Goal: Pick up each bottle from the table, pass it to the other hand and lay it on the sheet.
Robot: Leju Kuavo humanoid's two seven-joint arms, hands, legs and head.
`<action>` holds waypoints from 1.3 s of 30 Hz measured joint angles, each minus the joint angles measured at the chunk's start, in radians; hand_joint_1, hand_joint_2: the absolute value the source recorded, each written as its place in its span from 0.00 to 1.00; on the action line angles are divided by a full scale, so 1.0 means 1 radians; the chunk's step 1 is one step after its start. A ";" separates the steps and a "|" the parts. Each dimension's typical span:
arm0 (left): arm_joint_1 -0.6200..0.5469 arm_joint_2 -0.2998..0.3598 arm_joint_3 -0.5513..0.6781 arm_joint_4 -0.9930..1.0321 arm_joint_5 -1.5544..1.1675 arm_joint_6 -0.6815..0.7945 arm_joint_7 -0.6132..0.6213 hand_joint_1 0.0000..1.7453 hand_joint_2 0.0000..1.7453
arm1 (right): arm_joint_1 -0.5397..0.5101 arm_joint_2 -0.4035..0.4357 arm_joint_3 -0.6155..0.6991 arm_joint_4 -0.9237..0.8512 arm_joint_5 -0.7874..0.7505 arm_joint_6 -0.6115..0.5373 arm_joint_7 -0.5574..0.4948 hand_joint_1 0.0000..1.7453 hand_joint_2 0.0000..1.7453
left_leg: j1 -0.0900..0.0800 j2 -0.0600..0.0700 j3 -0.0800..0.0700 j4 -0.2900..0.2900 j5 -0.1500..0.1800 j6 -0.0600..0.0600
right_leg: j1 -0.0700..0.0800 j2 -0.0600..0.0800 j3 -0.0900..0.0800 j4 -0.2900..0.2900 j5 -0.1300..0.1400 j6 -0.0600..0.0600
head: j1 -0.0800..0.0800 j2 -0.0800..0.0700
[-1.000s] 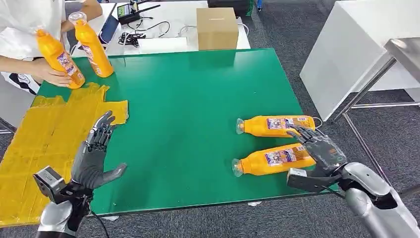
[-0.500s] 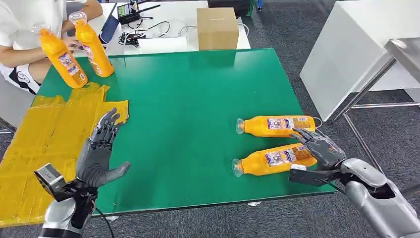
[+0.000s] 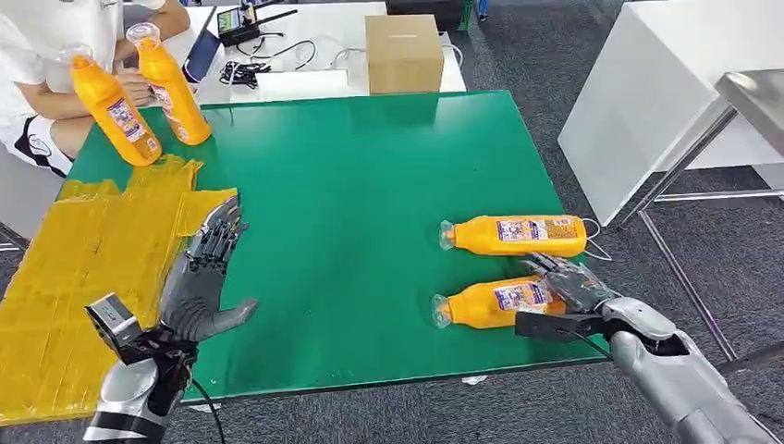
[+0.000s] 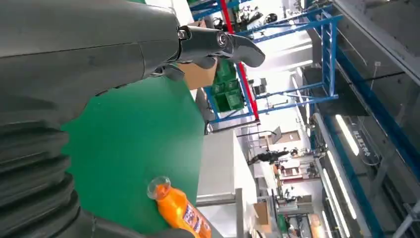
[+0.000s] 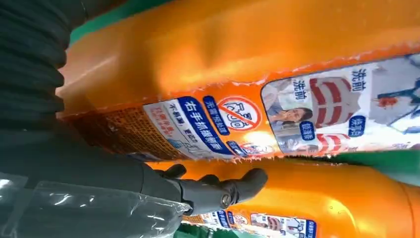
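Green table (image 3: pixel 370 176) fills the head view, yellow sheet (image 3: pixel 83 268) taped over its left part. Cardboard box (image 3: pixel 404 51) stands just past the far edge. Right arm comes in low from bottom right, right hand (image 3: pixel 569 285) resting fingers over the base end of the near bottle (image 3: pixel 495 302); whether it actually grips, cannot tell. Far bottle (image 3: pixel 515 235) lies flat just beyond, apart from it. Left hand (image 3: pixel 202 277) hangs over the sheet's edge, palm facing inward, fingers straight and spread, thumb out, holding nothing. Two upright bottles (image 3: pixel 139 97) stand at the far-left corner, a person's hands behind them.
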 measured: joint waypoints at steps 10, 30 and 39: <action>-0.023 -0.003 -0.018 0.045 0.001 0.006 0.000 0.00 1.00 | -0.084 0.030 0.067 0.132 -0.009 0.012 -0.007 0.93 1.00 | 0.000 0.002 0.014 0.000 -0.004 0.003 | 0.000 0.003 0.004 -0.002 -0.001 0.001 | 0.000 0.000; -0.036 -0.005 -0.026 0.080 0.011 0.018 -0.006 0.00 1.00 | -0.095 0.058 0.111 0.174 -0.082 -0.076 -0.072 1.00 1.00 | 0.001 0.002 0.019 0.000 -0.004 0.003 | 0.000 0.005 0.019 -0.003 -0.001 0.003 | 0.000 0.000; -0.031 -0.004 -0.027 0.075 0.009 0.008 -0.005 0.00 1.00 | 0.010 0.142 0.006 0.075 -0.146 -0.182 -0.168 1.00 1.00 | 0.003 0.001 0.017 0.000 -0.005 0.001 | 0.001 0.006 0.019 -0.003 -0.002 0.003 | 0.000 0.000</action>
